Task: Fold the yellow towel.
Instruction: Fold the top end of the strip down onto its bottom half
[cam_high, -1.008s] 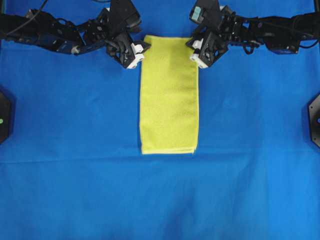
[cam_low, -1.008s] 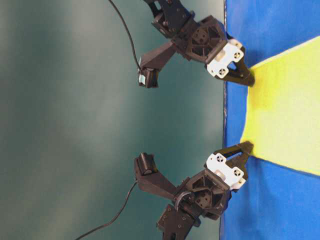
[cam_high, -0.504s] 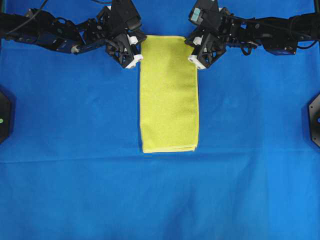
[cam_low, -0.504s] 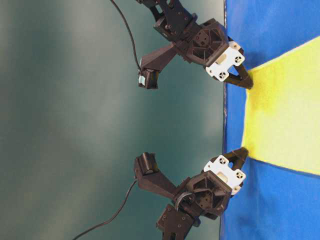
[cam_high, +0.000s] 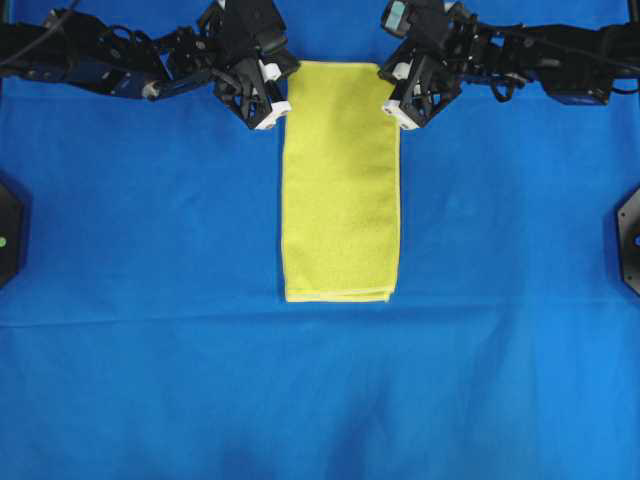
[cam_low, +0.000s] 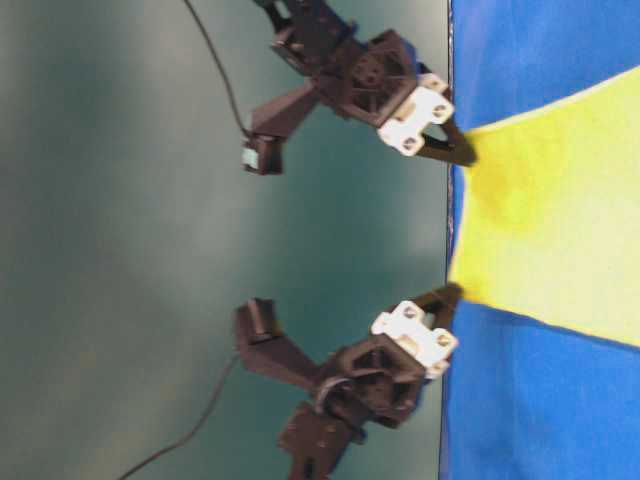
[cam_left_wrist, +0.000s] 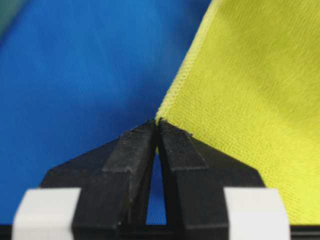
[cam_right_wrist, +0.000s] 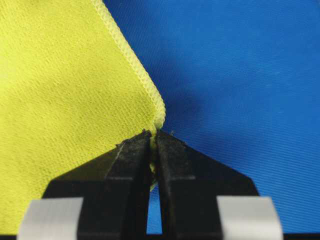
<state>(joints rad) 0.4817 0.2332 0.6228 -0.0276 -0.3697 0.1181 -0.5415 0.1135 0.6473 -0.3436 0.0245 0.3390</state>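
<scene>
The yellow towel (cam_high: 340, 190) lies as a long folded strip on the blue sheet, its near end flat. My left gripper (cam_high: 288, 88) is shut on the far left corner of the towel (cam_left_wrist: 240, 100), with the hem pinched at the tips of the gripper (cam_left_wrist: 158, 122). My right gripper (cam_high: 392, 92) is shut on the far right corner of the towel (cam_right_wrist: 65, 100), and yellow fabric shows between the tips of that gripper (cam_right_wrist: 153, 132). In the table-level view the far edge of the towel (cam_low: 560, 220) hangs stretched between the two grippers, a little above the sheet.
The blue sheet (cam_high: 150, 300) covers the whole table. Black fixtures sit at its left edge (cam_high: 8, 230) and right edge (cam_high: 630, 240). Both arms reach in from the left and right sides, one at each far corner of the towel.
Both grippers, open beside the far corners a second ago, have shut on them. They have since raised the far edge slightly off the sheet.
</scene>
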